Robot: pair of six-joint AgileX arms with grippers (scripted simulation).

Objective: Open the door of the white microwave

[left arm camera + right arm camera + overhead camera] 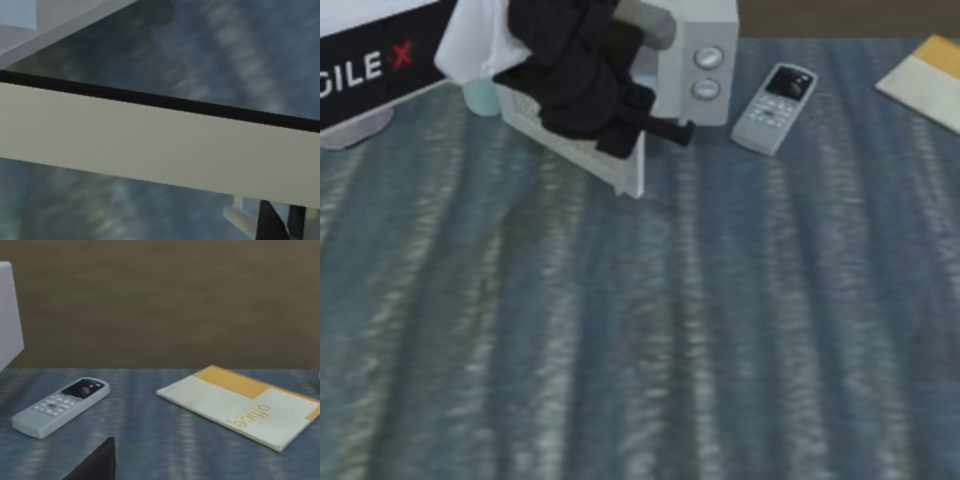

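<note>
The white microwave [712, 25] stands at the table's far edge, its two silver knobs [707, 73] facing forward. Its door [623, 170] is swung out to the left of the knob panel, standing edge-on toward the table's middle. My left arm reaches over the door, and my left gripper [665, 130] is shut at the door's free end. In the left wrist view the door's pale edge [160, 145] crosses the picture, with the handle bar [242, 219] beside my dark fingers [270, 227]. My right gripper [142, 472] is parked out of the top view, open and holding nothing.
A grey remote control [775, 107] [60, 407] lies right of the microwave. A white and yellow booklet [925, 78] [240, 405] lies at the far right. A pale green cylinder [480, 97] stands left of the door, behind my left arm.
</note>
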